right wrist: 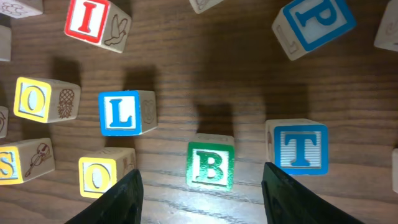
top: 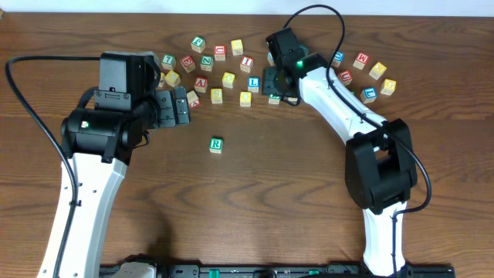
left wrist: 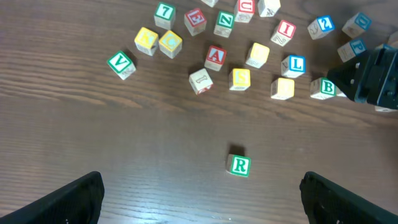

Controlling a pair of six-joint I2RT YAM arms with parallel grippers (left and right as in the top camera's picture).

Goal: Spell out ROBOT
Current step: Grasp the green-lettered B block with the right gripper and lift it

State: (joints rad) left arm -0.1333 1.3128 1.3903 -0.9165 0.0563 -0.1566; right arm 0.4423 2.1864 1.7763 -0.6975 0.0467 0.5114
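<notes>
on the table [top: 270, 201], only the r block [top: 216, 144] is set apart; four letters are left. left gripper [left wrist: 202, 196] is held open, right gripper is closing over the b block [right wrist: 210, 165].

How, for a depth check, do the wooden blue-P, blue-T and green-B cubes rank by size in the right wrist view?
Blue-P wooden cube, though cropped.
Blue-T wooden cube, then green-B wooden cube.

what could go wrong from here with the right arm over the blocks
The half-open right gripper hovers over the green B block, though O comes next after the R block; closing here would likely grab the wrong letter.
The blue T block sits close beside it, so a finger may nudge it.
</notes>
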